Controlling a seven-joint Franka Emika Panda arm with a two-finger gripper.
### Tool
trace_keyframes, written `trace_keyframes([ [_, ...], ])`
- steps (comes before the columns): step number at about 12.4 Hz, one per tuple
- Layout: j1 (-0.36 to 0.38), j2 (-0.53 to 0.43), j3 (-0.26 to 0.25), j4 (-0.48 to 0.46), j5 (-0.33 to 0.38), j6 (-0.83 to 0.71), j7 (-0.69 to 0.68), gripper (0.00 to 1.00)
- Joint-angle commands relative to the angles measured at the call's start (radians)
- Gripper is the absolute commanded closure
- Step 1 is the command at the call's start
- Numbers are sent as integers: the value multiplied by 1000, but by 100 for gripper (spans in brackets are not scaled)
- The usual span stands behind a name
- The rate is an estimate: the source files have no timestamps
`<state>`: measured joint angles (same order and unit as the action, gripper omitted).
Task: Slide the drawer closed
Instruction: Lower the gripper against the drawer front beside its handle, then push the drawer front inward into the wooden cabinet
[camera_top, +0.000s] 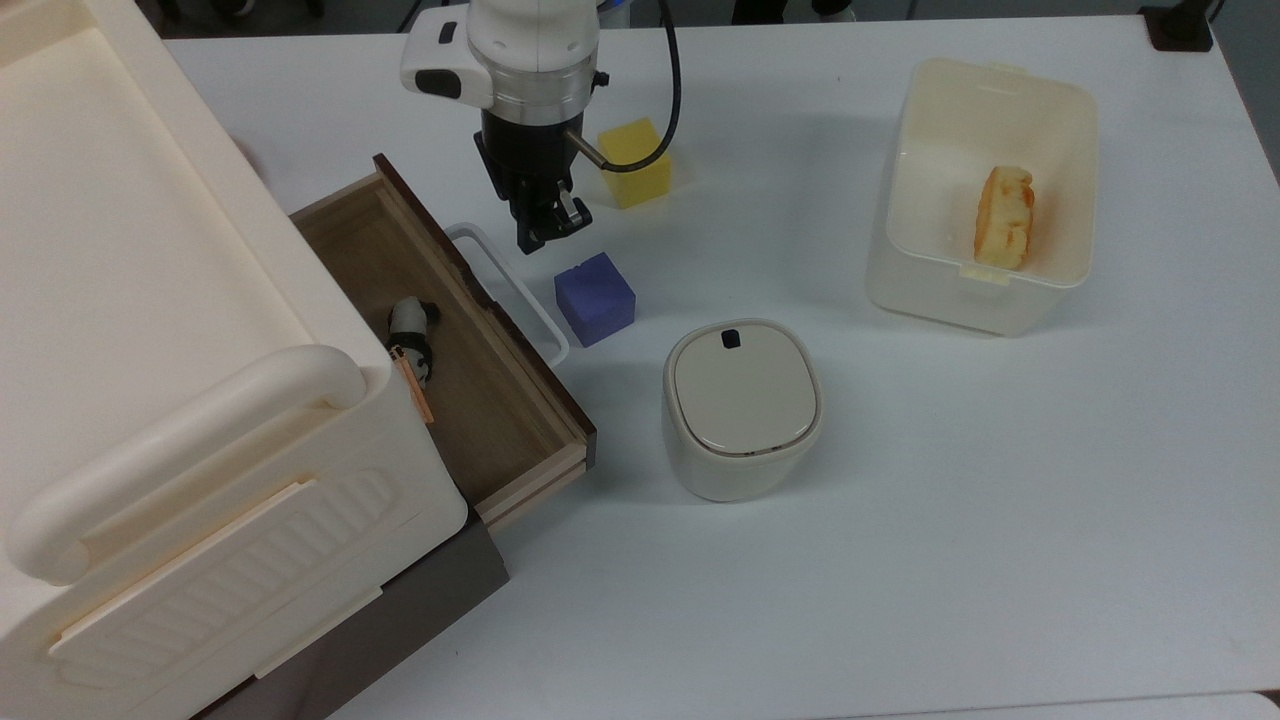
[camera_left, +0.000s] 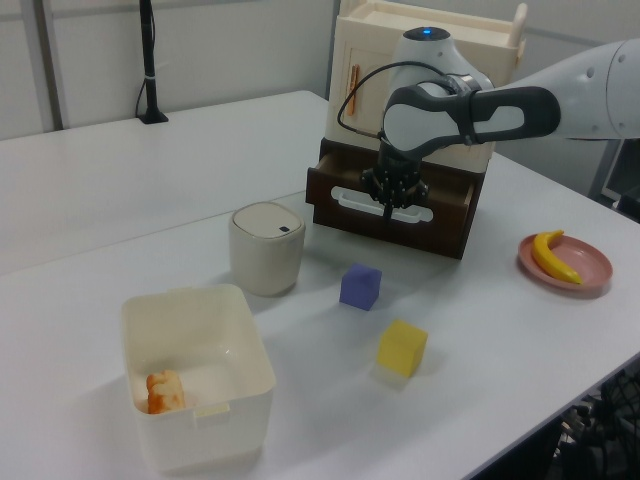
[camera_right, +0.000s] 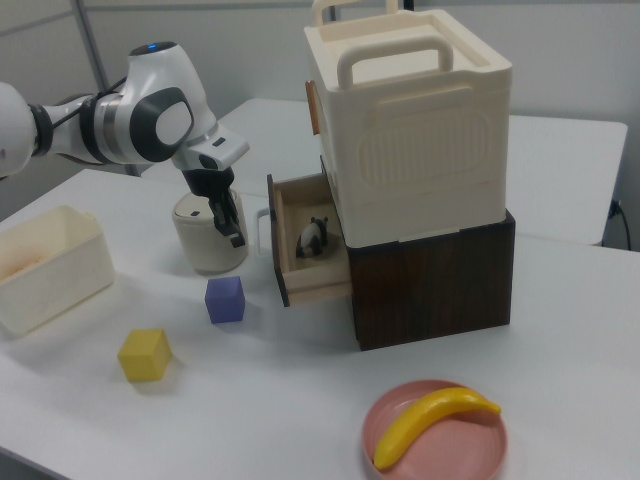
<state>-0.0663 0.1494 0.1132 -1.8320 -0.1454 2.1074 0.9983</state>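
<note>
The drawer (camera_top: 470, 400) is pulled out of the cream cabinet (camera_top: 150, 330) at the top view's left, and its brown inside is open to see. A small black and white toy (camera_top: 412, 335) lies inside the drawer. The drawer's dark front panel faces the middle of the counter (camera_top: 900, 520), and its white loop handle (camera_top: 520, 295) sticks out from that panel. The gripper (camera_top: 540, 235) hangs just beside the far end of the handle in the top view, pointing down, and I cannot tell if it touches the handle. Its fingers (camera_top: 528, 238) are pressed close together with nothing between them. In the left view the gripper (camera_left: 390, 207) sits right in front of the drawer's front panel, by the handle. In the right view the gripper (camera_right: 232, 232) is just to the left of the open drawer (camera_right: 305, 245). A purple cube (camera_top: 595, 298) sits on the counter near the handle, just below the gripper in the top view. A yellow cube (camera_top: 634, 162) sits a little farther off, next to the arm. A round cream pot with a lid (camera_top: 742, 408) stands near the drawer's front corner. A see-through white bin (camera_top: 985, 190) stands well apart at the top view's right, with a piece of orange and yellow food (camera_top: 1005, 217) in it. In the right view a pink plate (camera_right: 435, 435) with a banana (camera_right: 432, 420) lies near the camera.
</note>
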Motion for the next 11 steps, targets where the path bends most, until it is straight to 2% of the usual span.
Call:
trace_keyframes([
  [1, -21, 12, -4, -18, -14, 65, 22, 100],
  [11, -72, 47, -4, 11, -34, 92, 20, 100],
])
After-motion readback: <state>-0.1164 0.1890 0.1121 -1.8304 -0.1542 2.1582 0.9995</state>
